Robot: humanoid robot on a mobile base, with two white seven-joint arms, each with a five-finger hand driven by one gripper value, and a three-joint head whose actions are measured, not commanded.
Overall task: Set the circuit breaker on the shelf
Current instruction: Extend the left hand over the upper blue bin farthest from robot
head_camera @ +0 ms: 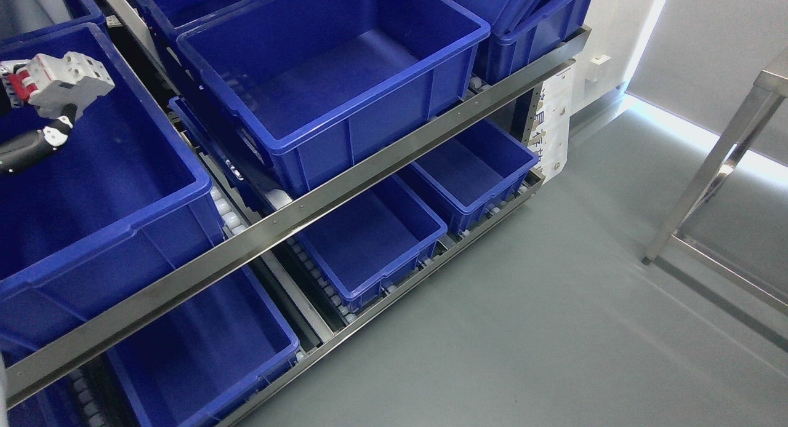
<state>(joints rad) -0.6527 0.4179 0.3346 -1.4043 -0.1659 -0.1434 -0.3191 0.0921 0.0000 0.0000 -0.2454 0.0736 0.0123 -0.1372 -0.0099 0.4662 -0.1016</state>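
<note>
Lower bin [203, 353] | left robot hand [37, 141] fingers closed holding circuit breaker [58, 82] over left bin [123, 187]

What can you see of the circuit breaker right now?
The circuit breaker is a light grey plastic block with a red part on its left end and round holes along its top face. It sits tilted at the picture's upper left, above the large blue bin on the rack's upper level. The left hand holds it from below, a white-tipped black finger against its underside. Its left end is in view.
</note>
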